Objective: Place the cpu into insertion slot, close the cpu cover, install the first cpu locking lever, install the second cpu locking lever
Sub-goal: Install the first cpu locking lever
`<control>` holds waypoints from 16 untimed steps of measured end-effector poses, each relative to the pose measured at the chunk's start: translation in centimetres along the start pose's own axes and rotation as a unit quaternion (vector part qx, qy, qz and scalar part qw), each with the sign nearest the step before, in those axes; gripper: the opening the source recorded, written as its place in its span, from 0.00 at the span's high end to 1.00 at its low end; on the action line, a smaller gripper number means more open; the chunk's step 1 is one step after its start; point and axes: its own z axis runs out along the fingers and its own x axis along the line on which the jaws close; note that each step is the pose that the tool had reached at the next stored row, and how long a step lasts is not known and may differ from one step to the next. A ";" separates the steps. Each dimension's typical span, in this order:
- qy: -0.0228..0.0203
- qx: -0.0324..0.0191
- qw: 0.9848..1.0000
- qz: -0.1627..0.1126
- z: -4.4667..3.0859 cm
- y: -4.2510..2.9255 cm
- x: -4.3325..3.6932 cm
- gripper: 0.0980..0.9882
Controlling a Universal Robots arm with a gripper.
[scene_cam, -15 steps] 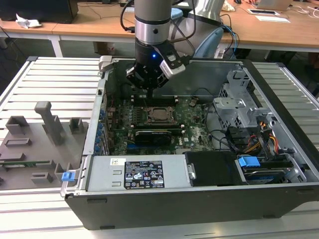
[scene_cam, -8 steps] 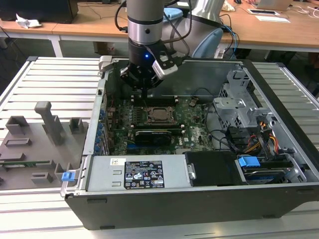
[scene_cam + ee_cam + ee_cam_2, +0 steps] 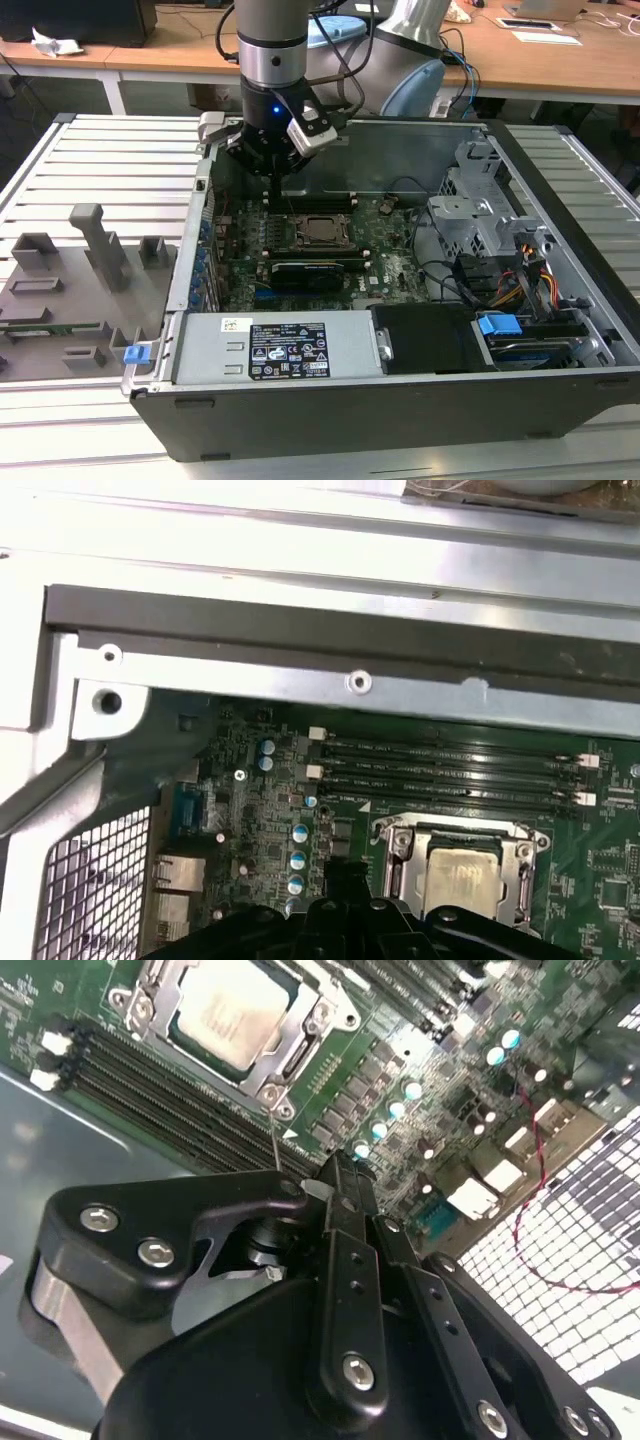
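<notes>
cpu [image 3: 232, 1010] lies in slot [image 3: 178, 1032], cover [image 3: 305, 1045] down over it. claw [image 3: 338, 1175] pressed together just beside the socket corner, at the top of a thin upright lever [image 3: 273, 1138]; whether it pinches the rod cannot be told. step judged: first locking lever, which calls for swinging the rod flat under its catch.

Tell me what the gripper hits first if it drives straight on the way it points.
The gripper would probably meet the green motherboard, at small components off a corner of the cpu cover, not the cpu. Depth is unclear.
</notes>
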 end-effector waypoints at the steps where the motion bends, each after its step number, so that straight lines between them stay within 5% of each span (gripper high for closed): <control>1: 0.000 0.000 1.000 0.000 0.06 0.18 0.02 0.99; 16: 0.000 0.000 1.000 0.000 0.40 1.00 -0.29 0.99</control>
